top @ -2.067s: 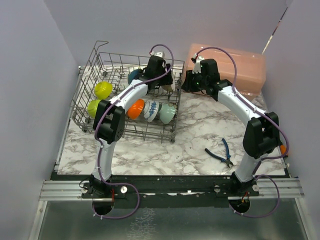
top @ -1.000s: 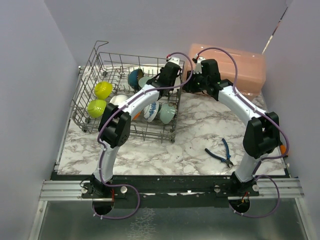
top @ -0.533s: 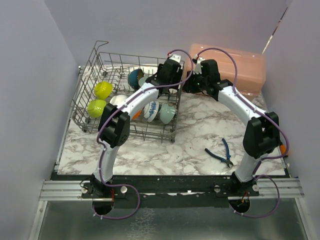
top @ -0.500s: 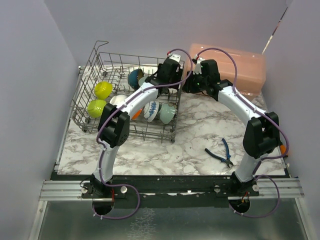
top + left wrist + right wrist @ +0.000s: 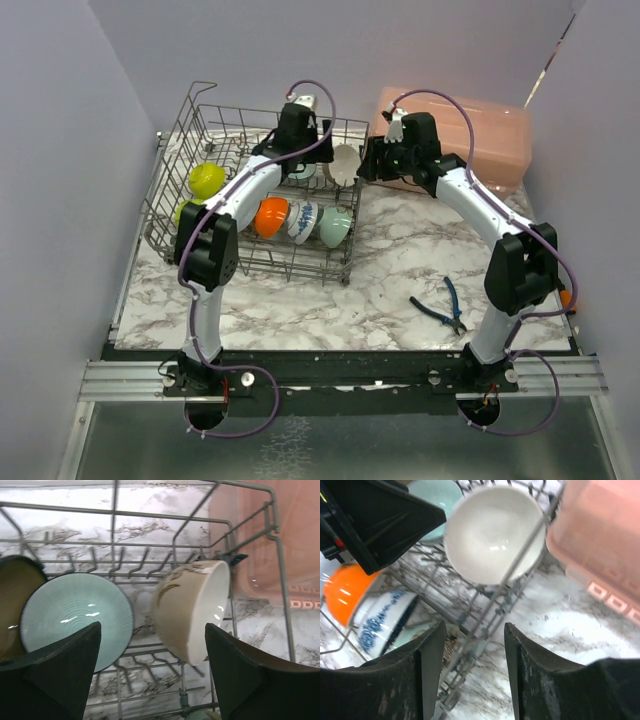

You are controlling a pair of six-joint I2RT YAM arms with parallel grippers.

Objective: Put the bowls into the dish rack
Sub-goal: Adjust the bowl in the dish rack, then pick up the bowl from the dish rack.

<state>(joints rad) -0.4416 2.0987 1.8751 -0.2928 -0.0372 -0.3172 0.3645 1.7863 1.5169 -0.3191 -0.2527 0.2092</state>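
Observation:
The dish rack (image 5: 170,215) stands on the left half of the table with several bowls on edge between its tines. A beige bowl (image 5: 192,607) leans in the back right corner, beside a pale teal bowl (image 5: 75,620) and a dark bowl (image 5: 10,605). My left gripper (image 5: 152,680) hangs open above them, holding nothing. My right gripper (image 5: 472,675) is open just outside the rack's right wall, facing the beige bowl (image 5: 492,532). Orange (image 5: 270,216), blue-patterned (image 5: 303,220), teal (image 5: 336,226) and lime-yellow (image 5: 206,180) bowls sit in the rack.
A pink lidded box (image 5: 480,140) stands at the back right, close behind my right gripper (image 5: 366,165). Blue-handled pliers (image 5: 442,305) lie on the marble table (image 5: 300,310) at the front right. The rack's wire wall (image 5: 520,560) runs right under the right fingers.
My left gripper opened, let go of the beige bowl in the rack's back right corner and drew back to the left. The right gripper's jaws widened.

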